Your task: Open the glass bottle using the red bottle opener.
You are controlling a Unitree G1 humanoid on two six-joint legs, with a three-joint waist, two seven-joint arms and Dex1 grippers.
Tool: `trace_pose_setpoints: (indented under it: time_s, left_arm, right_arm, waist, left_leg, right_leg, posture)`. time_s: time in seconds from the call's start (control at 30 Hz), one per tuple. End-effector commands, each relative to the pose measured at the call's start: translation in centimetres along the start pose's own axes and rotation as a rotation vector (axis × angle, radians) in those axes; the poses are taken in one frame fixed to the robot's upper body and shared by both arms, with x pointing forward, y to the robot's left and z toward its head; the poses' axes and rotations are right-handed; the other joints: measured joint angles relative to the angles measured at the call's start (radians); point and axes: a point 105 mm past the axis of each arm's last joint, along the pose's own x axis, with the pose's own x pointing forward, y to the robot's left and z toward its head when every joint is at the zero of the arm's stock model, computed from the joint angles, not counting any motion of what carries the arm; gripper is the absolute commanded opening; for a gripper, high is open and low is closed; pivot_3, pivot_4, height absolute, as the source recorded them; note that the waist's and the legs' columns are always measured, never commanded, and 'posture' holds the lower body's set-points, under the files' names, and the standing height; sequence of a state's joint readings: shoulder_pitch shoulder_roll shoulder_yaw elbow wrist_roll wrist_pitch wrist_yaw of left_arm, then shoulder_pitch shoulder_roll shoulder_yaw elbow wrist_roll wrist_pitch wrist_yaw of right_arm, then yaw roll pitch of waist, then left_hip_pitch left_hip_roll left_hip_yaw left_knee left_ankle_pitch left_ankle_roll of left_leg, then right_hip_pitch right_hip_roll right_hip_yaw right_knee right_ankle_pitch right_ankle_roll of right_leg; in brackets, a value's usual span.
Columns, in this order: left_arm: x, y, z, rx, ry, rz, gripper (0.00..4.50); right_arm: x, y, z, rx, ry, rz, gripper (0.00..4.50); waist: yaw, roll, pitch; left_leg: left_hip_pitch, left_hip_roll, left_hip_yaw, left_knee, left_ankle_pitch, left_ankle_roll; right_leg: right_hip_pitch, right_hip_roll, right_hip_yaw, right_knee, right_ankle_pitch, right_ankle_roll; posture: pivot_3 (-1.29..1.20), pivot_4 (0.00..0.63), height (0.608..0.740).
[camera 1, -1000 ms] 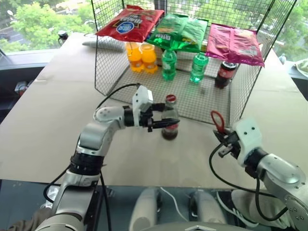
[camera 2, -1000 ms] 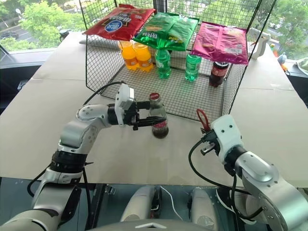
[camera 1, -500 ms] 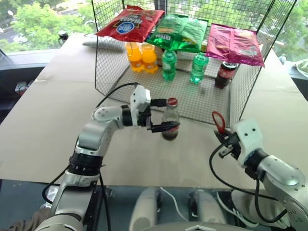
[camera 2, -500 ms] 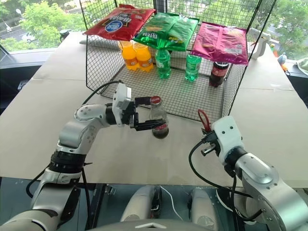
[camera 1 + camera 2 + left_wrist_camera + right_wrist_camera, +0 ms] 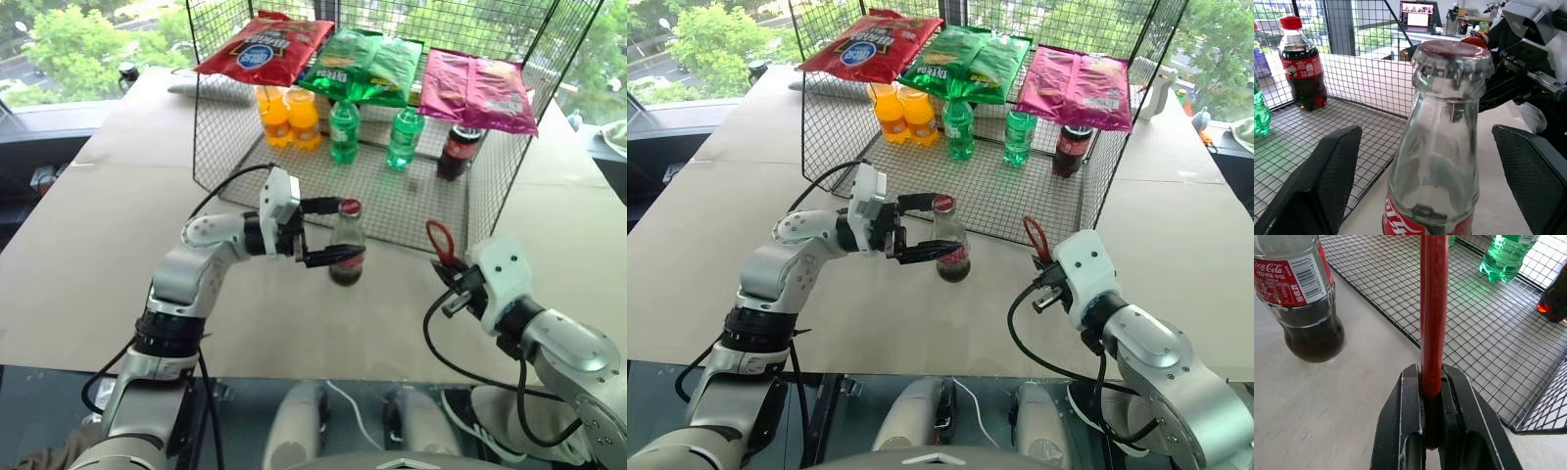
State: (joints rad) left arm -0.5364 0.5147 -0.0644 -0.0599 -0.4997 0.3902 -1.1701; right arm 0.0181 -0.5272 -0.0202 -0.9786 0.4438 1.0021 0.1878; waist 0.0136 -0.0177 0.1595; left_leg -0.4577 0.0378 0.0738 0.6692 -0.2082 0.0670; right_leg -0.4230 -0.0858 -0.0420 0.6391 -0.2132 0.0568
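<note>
The glass bottle (image 5: 346,245) is seen upright on the pale surface (image 5: 108,245), just in front of the wire rack's (image 5: 411,201) front edge. Its glass is clear, the dark cola reaches only the lower body, a red label band circles the middle, and the narrow neck is closed by a crimped red metal cap (image 5: 1452,51). The left gripper (image 5: 336,231) is held level around the bottle with its jaws released wide, one finger near the cap and one at the label, neither pressed against the glass. The red bottle opener (image 5: 440,241) is clenched by its handle in the right gripper (image 5: 1431,396), ring head raised, well apart from the bottle toward the robot's right.

In the left wrist view the crimped cap edge and the gaps between glass and both finger pads (image 5: 1327,181) are shown, details too small in the head views. In the right wrist view the printed label and cola level are shown.

Bare surface lies between the bottle and the opener, and more toward the near edge; green plastic bottles (image 5: 344,132) stand deeper in the rack
</note>
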Motion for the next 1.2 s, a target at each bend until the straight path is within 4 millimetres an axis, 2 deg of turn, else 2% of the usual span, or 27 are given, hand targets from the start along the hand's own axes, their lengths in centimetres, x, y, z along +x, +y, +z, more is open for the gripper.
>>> trace_pose_setpoints:
  time_s: [0.03, 0.1, 0.2, 0.33, 0.53, 0.7, 0.87, 1.1, 1.13, 1.2]
  left_arm:
    - [-0.1, -0.2, 1.2, 0.042, -0.021, -0.01, 4.41]
    - [-0.1, -0.2, 1.1, 0.04, -0.019, -0.01, 4.41]
    - [-0.1, -0.1, 1.1, 0.036, -0.019, -0.01, 3.62]
    - [-0.1, -0.1, 1.1, 0.036, -0.021, -0.012, 1.76]
    - [0.0, -0.2, 1.2, 0.04, -0.023, -0.018, 1.34]
    - [0.2, -0.4, 1.2, 0.046, -0.02, -0.029, 1.23]
    - [0.1, -0.5, 0.8, 0.048, 0.005, -0.037, 1.21]
    - [0.2, -0.5, 0.4, 0.046, 0.018, -0.04, 1.21]
    - [0.2, -0.5, 0.4, 0.047, 0.018, -0.04, 2.0]
    - [0.3, -0.5, 0.4, 0.048, 0.019, -0.043, 2.73]
  right_arm:
    - [-0.2, -0.3, 1.1, -0.029, -0.045, -0.012, 0.0]
    - [-0.2, -0.3, 1.2, -0.03, -0.048, -0.011, 0.0]
    - [-0.2, -0.3, 1.3, -0.035, -0.053, -0.011, 0.0]
    - [0.0, -0.2, 2.1, -0.052, -0.084, 0.0, 0.0]
    - [0.8, 0.3, 3.4, -0.18, -0.12, 0.042, 0.0]
    - [2.4, 0.9, 4.9, -0.32, -0.174, 0.078, 0.0]
    - [3.6, 0.7, 5.7, -0.342, -0.208, 0.063, 0.0]
    - [4.0, 0.8, 6.0, -0.358, -0.225, 0.062, 0.0]
    - [4.0, 0.8, 6.0, -0.362, -0.226, 0.063, 0.0]
    - [4.1, 0.9, 6.1, -0.37, -0.229, 0.067, 0.0]
  waist:
    - [0.0, 0.0, 0.0]
    - [0.0, 0.0, 0.0]
    - [0.0, 0.0, 0.0]
    - [0.0, 0.0, 0.0]
    - [0.0, 0.0, 0.0]
    - [0.0, 0.001, 0.0]
    - [0.001, 0.0, 0.0]
    - [0.0, 0.001, 0.0]
    - [0.0, 0.001, 0.0]
    - [0.0, 0.001, 0.0]
  left_leg:
    - [0.0, 0.0, 0.0, 0.0, 0.0, 0.0]
    - [0.0, 0.0, 0.0, 0.0, 0.0, 0.0]
    - [0.0, 0.0, 0.0, 0.0, 0.0, 0.0]
    - [0.0, 0.0, 0.0, 0.0, 0.0, 0.0]
    - [0.003, 0.0, 0.0, 0.0, 0.0, 0.0]
    - [0.008, 0.0, 0.0, -0.001, 0.0, 0.0]
    - [0.007, 0.0, 0.0, 0.0, 0.0, 0.0]
    - [0.007, 0.0, 0.0, -0.001, 0.0, 0.0]
    - [0.007, 0.0, 0.0, -0.001, 0.0, 0.0]
    - [0.007, 0.0, 0.001, -0.001, 0.0, 0.0]
  right_leg:
    - [0.0, 0.0, 0.0, 0.0, 0.0, 0.0]
    - [0.0, 0.0, 0.0, 0.0, 0.0, 0.0]
    - [0.0, 0.0, 0.0, 0.0, 0.0, 0.0]
    - [0.0, 0.0, 0.0, 0.0, 0.0, 0.0]
    - [0.002, 0.0, 0.0, 0.0, 0.0, 0.0]
    - [0.006, 0.0, 0.0, 0.0, -0.002, 0.003]
    - [0.006, -0.001, 0.0, -0.001, 0.0, 0.0]
    - [0.007, -0.001, 0.0, -0.001, 0.0, 0.0]
    - [0.007, -0.001, 0.0, -0.001, 0.0, 0.0]
    - [0.007, -0.001, 0.0, -0.001, 0.0, 0.0]
  posture:
    - [0.0, 0.15, 0.74]
    - [0.0, 0.15, 0.74]
    - [0.0, 0.15, 0.74]
    - [0.0, 0.15, 0.74]
    - [0.0, 0.15, 0.74]
    - [0.0, 0.15, 0.74]
    - [0.0, 0.15, 0.74]
    - [0.0, 0.15, 0.74]
    - [0.0, 0.15, 0.74]
    - [0.0, 0.15, 0.74]
